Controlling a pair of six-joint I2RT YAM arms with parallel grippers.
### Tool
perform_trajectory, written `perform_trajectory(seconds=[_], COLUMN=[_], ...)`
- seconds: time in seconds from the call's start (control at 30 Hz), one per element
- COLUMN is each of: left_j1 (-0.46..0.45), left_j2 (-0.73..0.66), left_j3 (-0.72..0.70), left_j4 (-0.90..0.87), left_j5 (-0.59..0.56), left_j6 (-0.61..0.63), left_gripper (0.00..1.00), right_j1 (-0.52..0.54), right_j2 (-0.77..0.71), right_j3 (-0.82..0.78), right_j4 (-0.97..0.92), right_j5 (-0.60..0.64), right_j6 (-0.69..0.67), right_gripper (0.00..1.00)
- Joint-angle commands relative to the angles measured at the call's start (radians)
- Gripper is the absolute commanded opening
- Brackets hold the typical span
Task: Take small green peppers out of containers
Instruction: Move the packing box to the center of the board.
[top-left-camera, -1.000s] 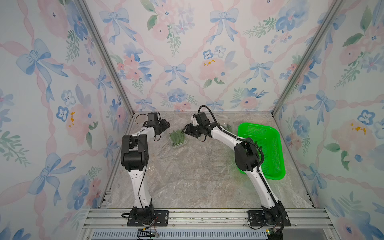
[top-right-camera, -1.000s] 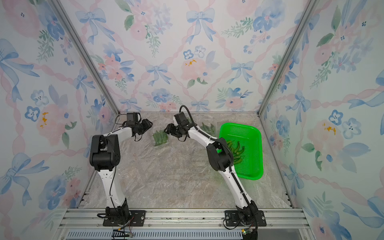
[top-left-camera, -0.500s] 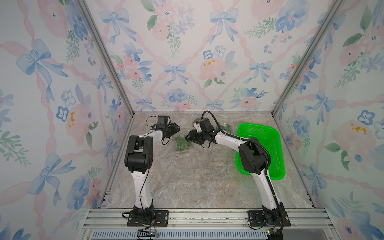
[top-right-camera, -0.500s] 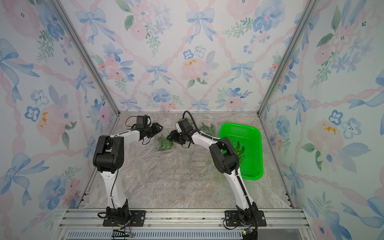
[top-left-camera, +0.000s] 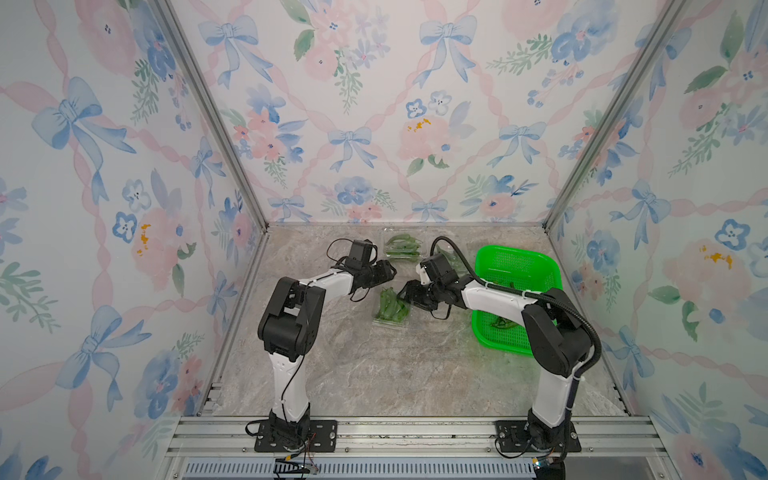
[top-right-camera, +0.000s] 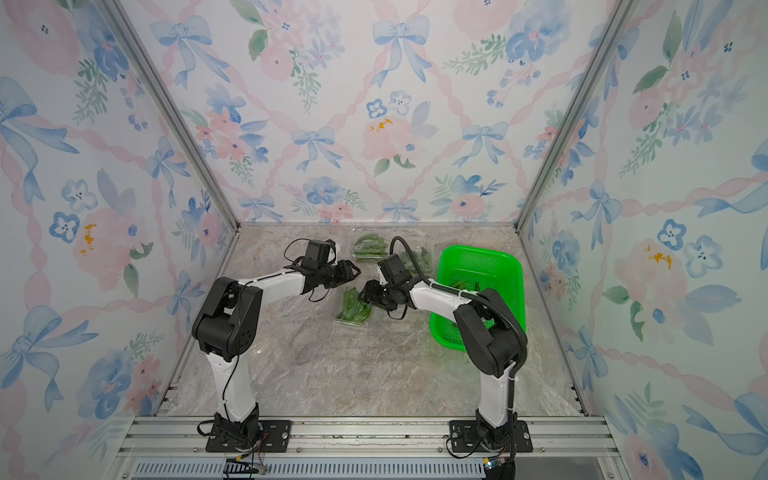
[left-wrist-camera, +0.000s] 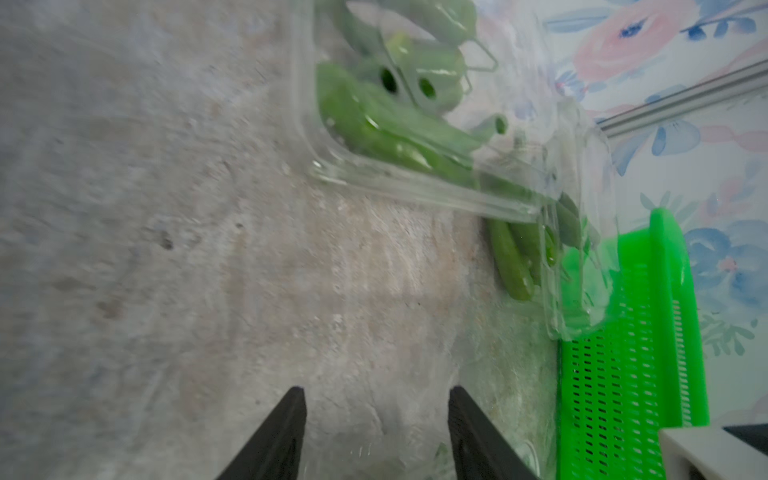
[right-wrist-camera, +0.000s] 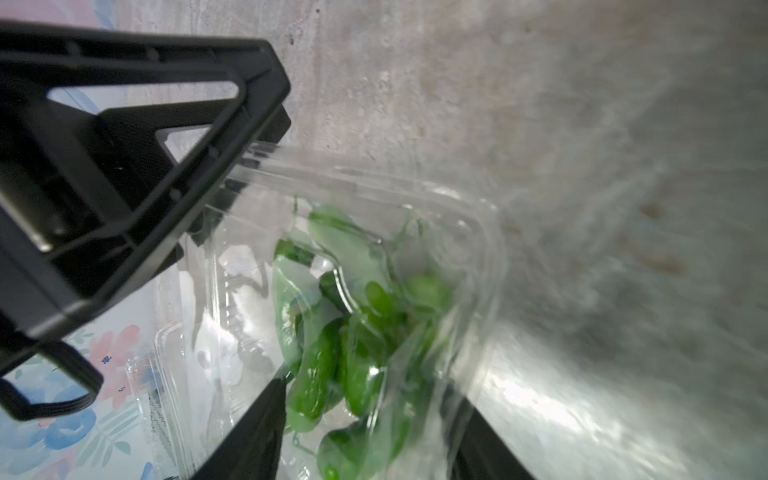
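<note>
Right gripper (right-wrist-camera: 370, 392) first: its two fingers sat part open at one side of the near container (top-left-camera: 390, 312), out on the table (top-left-camera: 374, 374). Peppers (right-wrist-camera: 316, 374) were packed inside, smeared by blur in the right wrist view, and the plastic edges were hard to trace.

Just beyond, the left gripper (top-left-camera: 386, 272) hovered at the tray's far end, fingers (left-wrist-camera: 286, 424) apart. Faint plastic glints showed low between them, and whether they pinched the tray's rim I could not tell.

Off to the right, the basket (top-left-camera: 536, 266) lay on the table, its near corner hidden behind the right arm (top-left-camera: 494, 297), with a few peppers on its mesh floor.

Farther back, the far container (top-left-camera: 402, 246) lay by the back wall, holding more peppers. Next to it, just beside the basket in the left wrist view, was a third container (left-wrist-camera: 577, 257), half covered by the right arm's wrist in both top views.
</note>
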Motion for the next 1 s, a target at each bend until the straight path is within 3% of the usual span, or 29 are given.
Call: perform_trajectory(seconds=[0.0,0.5,0.8,0.97], left_j1=[-0.050,-0.051,-0.024,-0.099], left_j2=[-0.053,-0.056,-0.369,-0.577], left_j3=[-0.020,-0.018,-0.239,-0.424], left_j4=[-0.021,-0.023,-0.045,-0.056], left_j5=[-0.012,-0.078,-0.221,-0.210], left_j6=[-0.024,0.002,0.035,0.002], left_gripper=[0.58,0.60,0.60,0.60], right_j1=[-0.011,-0.076,-0.115,-0.130], right_j2=[-0.096,-0.261,-0.296,-0.189], right_j3=[-0.052,-0.165,-0.035,0.082], right_j4=[-0.086,-0.204,-0.318,-0.329], right_j5=[0.077,0.142,0.093,0.046], right_j6=[-0.038,-0.102,-0.274,-0.359], right_gripper=[0.61,0.68,0.67,0.63])
